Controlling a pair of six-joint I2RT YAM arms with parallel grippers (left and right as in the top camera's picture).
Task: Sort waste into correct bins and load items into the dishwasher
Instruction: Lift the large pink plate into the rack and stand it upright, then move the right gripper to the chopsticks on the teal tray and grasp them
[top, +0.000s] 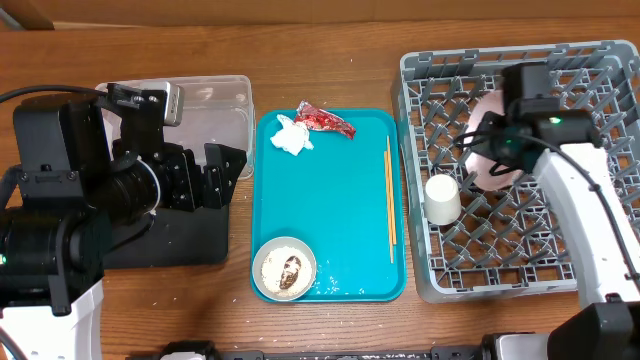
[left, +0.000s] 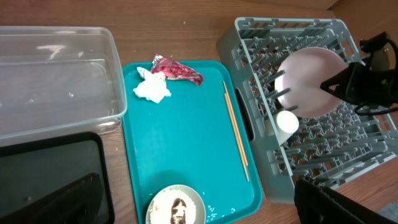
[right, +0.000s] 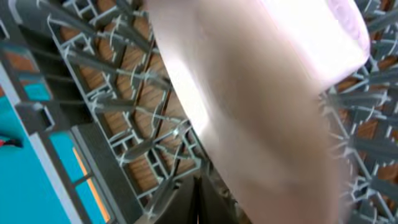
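The pale pink plate stands tilted on edge among the pegs of the grey rack. It fills the right wrist view, blurred. My right gripper is at the plate's rim, its fingers pressed together beside the plate. A small pale cup stands in the rack. On the teal tray lie the red wrapper, white tissue, chopsticks and an off-white bowl with food scraps. My left gripper is open and empty high up by the tray's left side.
The clear tub is at the back left, with the black tray in front of it under my left arm. Whitish rice bits lie on the teal tray beside the bowl. The rack fills the right side.
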